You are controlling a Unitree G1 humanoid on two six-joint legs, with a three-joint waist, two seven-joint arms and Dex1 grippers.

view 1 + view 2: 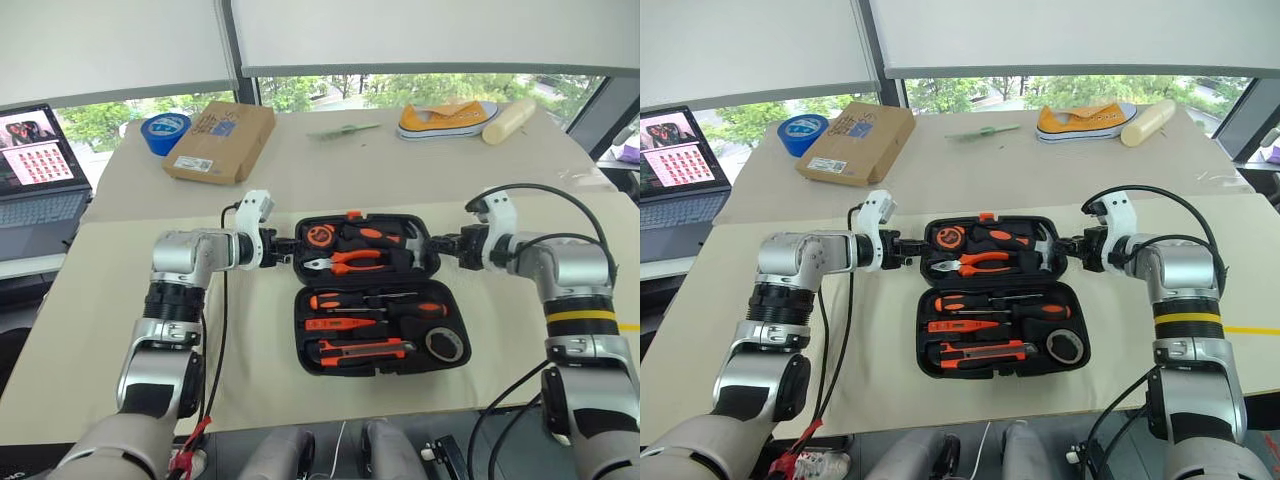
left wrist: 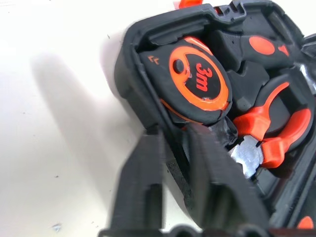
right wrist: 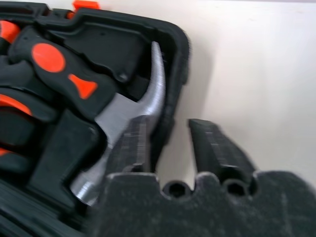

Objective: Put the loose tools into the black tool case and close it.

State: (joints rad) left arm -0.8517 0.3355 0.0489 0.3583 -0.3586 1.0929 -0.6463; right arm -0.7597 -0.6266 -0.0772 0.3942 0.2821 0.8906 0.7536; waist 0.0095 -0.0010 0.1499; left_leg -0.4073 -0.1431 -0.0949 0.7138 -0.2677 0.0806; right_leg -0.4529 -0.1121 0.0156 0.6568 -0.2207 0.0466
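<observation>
At the middle of the table, the black tool case (image 1: 380, 295) lies open with the loose tools (image 1: 372, 325) seated in its near half, its far half pinched at the left wall by the left gripper (image 1: 288, 246) and at the right by the right gripper (image 1: 440, 244), so the hinge runs left-right.

Black tool case (image 1: 300, 330) holds orange-and-black tools (image 1: 360, 325); beyond lie a blue tape roll (image 1: 165, 130) and yellow shoe (image 1: 445, 118).

Beige table (image 1: 400, 170) before daylit windows (image 1: 420, 90)
</observation>
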